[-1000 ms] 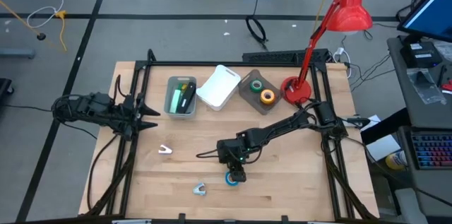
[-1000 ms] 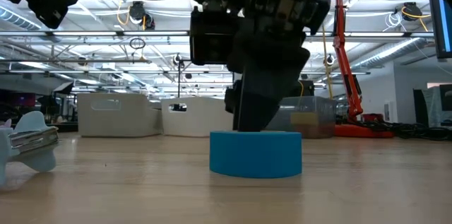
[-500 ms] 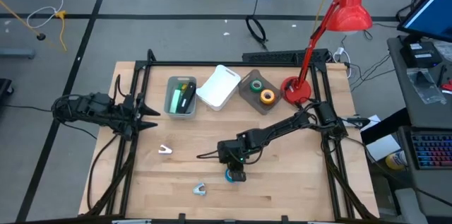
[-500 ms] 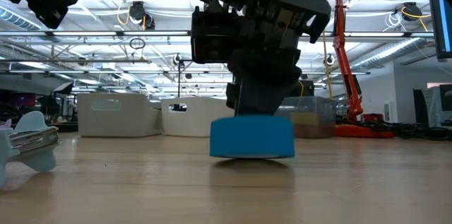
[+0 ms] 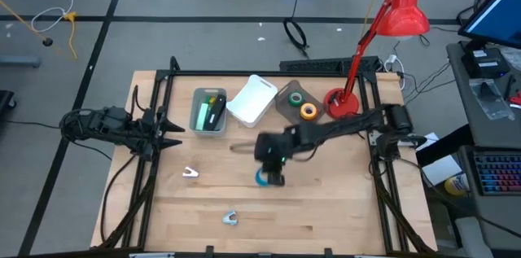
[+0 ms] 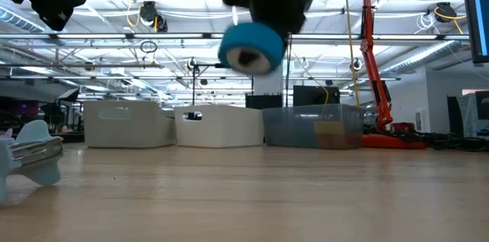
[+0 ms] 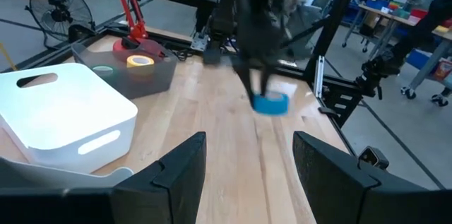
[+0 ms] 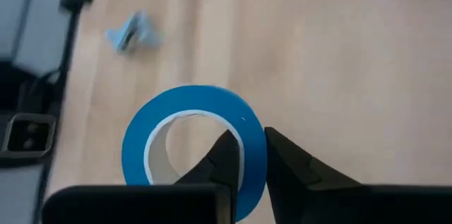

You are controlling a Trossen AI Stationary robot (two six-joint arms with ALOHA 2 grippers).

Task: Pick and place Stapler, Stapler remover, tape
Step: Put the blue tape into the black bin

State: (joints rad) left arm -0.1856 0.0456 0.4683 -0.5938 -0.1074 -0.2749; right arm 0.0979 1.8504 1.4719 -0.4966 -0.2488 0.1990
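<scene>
One blue tape roll (image 6: pixel 251 46) hangs in the air above the desk (image 5: pixel 326 209), its wall pinched between the right gripper (image 8: pixel 246 155) fingers. Two more rolls, green (image 5: pixel 295 96) and orange (image 5: pixel 308 111), lie in one clear bin (image 5: pixel 286 108). The left gripper (image 5: pixel 172 135) waits at the desk's left edge, fingers partly apart and holding nothing.
</scene>
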